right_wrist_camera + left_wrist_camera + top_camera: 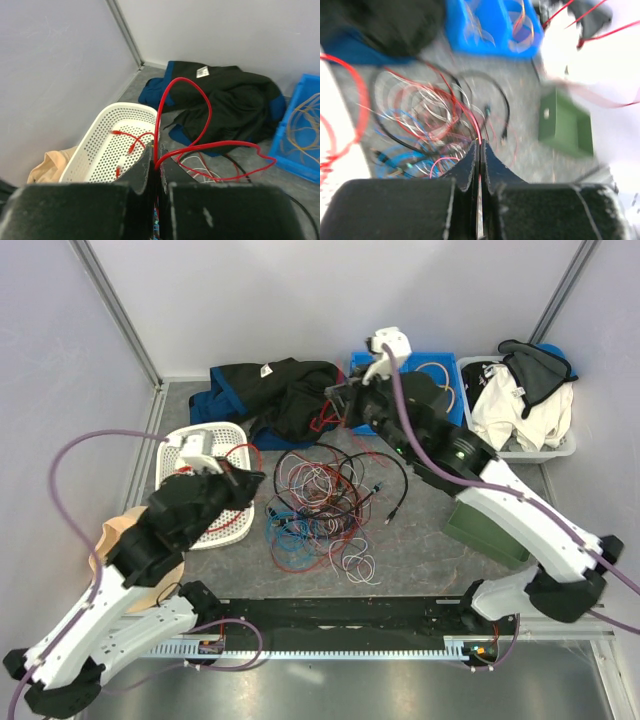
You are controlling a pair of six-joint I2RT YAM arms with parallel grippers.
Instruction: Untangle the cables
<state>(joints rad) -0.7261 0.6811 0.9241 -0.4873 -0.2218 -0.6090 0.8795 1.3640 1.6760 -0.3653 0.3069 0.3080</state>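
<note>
Found cables (320, 505) heaped at mid-table between the two arms: red, black, white and blue strands, loosely coiled and crossing one another. Observed left gripper (479, 150) with jaws pressed together on a red strand (476, 132) running out of the heap, above the heap's left edge and just beside a white perforated basket (200, 432). Observed right gripper (156, 162) likewise clamped, on a red loop (157, 125) arching up ahead of the fingers at the heap's far side. Cannot tell whether strand and loop belong to one wire.

Noted obstructions.
- **Left:** the basket, with red wire lying inside, and a tan cloth (112, 535) by the left wall.
- **Far side:** dark jacket (285, 390) bunched against the back wall, blue bin (357, 365) with yellowish wire coiled inside, and white tub (560, 450) of clothing in the far right corner.
- **Right:** green box (485, 525), partly under the right arm, near the heap but apart from it.

Noted walls closing three sides and a black rail (340, 612) along the near edge. Found bare table between heap and rail, in front of the basket, and in a broad patch between heap and green box.
</note>
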